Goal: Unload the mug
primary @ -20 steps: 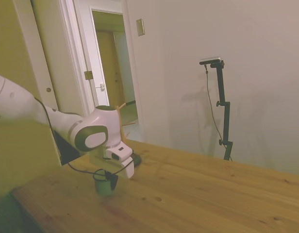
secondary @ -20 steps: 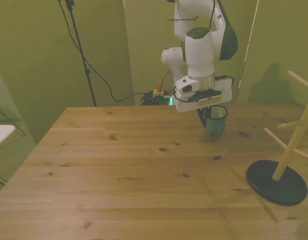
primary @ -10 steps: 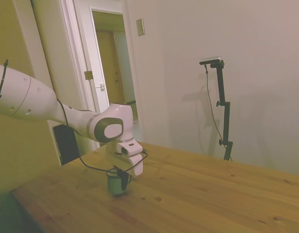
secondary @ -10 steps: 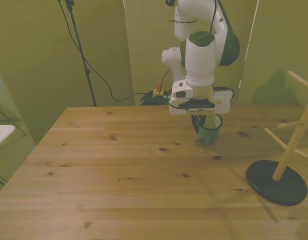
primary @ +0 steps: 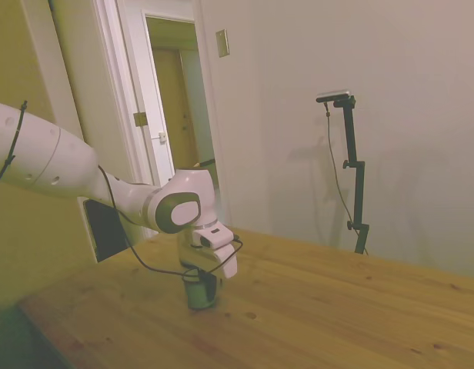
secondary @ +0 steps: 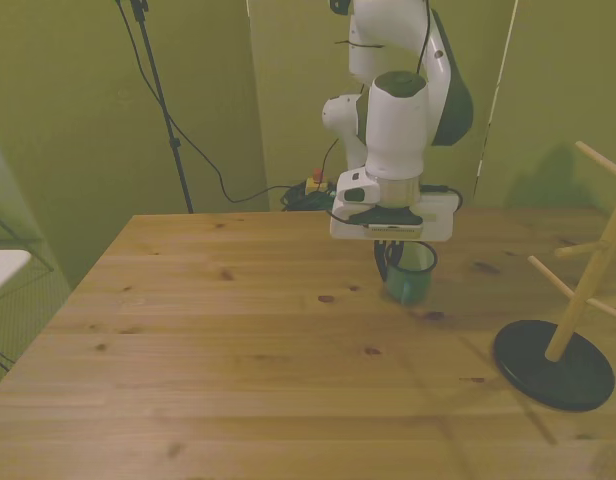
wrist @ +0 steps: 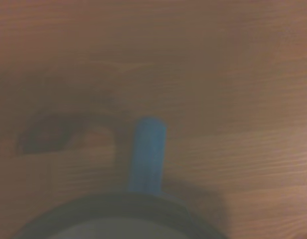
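the claw (secondary: pixel 392 262) is clamped on the mug (secondary: pixel 408 278) by its rim wall (handle sticking out beside it); looks light, rigid, glazed, probably slippery and chippable.

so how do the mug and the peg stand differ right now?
The mug is short, teal-green and sits right under the gripper; the peg stand is tall, pale wood on a black round base, and stands alone at the front view's right. The mug is hollow; the peg stand has bare pegs. Both are upright on the table.
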You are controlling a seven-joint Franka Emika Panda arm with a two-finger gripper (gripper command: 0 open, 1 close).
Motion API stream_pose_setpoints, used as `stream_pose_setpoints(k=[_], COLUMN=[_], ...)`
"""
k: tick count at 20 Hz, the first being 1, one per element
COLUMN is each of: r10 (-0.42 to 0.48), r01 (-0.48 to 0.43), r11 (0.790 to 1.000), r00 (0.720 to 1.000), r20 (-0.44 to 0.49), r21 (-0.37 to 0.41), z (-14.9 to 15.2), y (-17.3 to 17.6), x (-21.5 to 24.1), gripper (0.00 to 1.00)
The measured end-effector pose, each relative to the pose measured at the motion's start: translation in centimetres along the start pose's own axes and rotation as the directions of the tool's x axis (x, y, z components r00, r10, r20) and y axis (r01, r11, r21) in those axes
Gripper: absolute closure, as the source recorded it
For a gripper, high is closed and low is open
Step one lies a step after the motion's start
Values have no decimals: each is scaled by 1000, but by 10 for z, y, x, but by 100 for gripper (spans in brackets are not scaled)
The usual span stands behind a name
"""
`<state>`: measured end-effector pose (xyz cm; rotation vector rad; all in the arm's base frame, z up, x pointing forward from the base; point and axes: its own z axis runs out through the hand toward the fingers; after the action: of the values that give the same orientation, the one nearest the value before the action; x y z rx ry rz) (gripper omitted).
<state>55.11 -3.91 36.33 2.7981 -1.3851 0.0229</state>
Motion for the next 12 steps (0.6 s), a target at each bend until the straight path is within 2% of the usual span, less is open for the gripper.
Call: stream_pose_setpoints(k=[12], r10=[-17], r01=[17], r11=[1000], r00=[1000], r20=[-6], r21=[-24], z=[8], y=[2], x=[2], gripper=[0])
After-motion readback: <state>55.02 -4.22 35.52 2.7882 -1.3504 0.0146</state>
